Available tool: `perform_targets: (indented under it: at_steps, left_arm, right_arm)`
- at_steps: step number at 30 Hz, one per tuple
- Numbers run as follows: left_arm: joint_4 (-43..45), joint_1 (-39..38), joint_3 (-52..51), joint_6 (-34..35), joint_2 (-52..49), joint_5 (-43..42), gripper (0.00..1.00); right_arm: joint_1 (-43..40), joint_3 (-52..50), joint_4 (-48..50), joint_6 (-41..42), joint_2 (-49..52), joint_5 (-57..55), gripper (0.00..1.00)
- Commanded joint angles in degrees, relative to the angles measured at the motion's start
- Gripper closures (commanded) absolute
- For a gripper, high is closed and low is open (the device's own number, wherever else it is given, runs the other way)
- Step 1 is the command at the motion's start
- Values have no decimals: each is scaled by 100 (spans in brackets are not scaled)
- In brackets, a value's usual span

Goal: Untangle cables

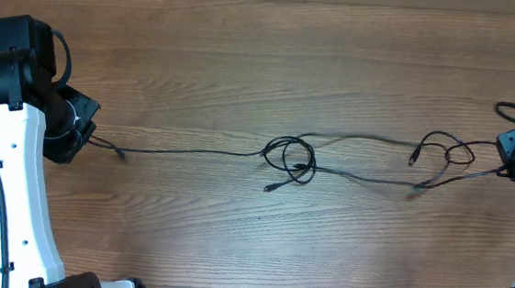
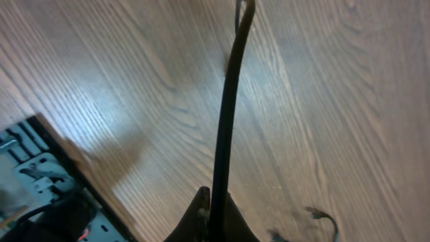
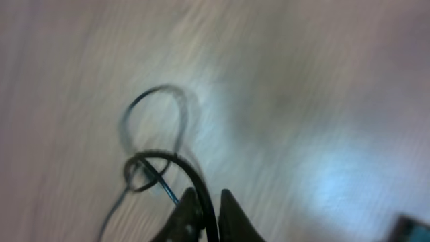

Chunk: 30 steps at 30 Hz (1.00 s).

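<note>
Thin black cables (image 1: 192,152) stretch across the wooden table between my two grippers. At the middle they bunch into a small knot (image 1: 293,158), and looser loops (image 1: 446,151) lie toward the right. A plug end (image 1: 270,188) trails below the knot. My left gripper (image 1: 88,136) at the far left is shut on one cable (image 2: 228,101), which runs straight out from its jaws (image 2: 215,214). At the far right, my right gripper (image 1: 506,166) pinches another cable (image 3: 191,176), which curls into loops just beyond the jaws (image 3: 209,205). The right wrist view is blurred.
A loose plug end (image 2: 322,216) hangs in the air beside the left jaws. The table's near edge and the robot's base (image 2: 40,181) show at the lower left of the left wrist view. Both arm bodies stand at the table's sides.
</note>
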<state>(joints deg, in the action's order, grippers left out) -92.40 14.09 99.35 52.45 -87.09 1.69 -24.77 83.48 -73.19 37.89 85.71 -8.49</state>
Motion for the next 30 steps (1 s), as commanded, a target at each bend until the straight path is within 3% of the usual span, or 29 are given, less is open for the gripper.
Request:
perform_targets:
  at_steps: [1, 4, 7, 11, 16, 21, 25, 30]
  left_arm:
    - [129, 17, -24, 11, 20, -367, 96]
    - [522, 15, -24, -776, 20, -1309, 96]
    - [994, 15, -17, -1720, 26, -2957, 96]
    - [1445, 13, 57, -2430, 33, -4264, 96]
    - [1344, -98, 326, -2977, 144, -4323, 96]
    - [1272, -361, 444, -3748, 542, -4306, 96]
    - [1268, -566, 444, -3755, 892, -4332, 96]
    - [1408, -616, 444, -2739, 1281, -4304, 96]
  right_arm:
    - [13, 101, 125, -1054, -157, 1851, 85]
    - [188, 96, 125, -1547, -157, 2559, 68]
    - [522, 85, 79, -1967, -146, 3036, 36]
    - [1132, 42, 52, -2365, -138, 3285, 20]
    - [2149, -190, 223, -2363, -79, 3254, 1]
    - [3110, -479, 632, -2293, 74, 3263, 0]
    - [3698, -586, 767, -2306, 144, 3281, 0]
    - [4531, -629, 1073, -2881, 144, 3547, 0]
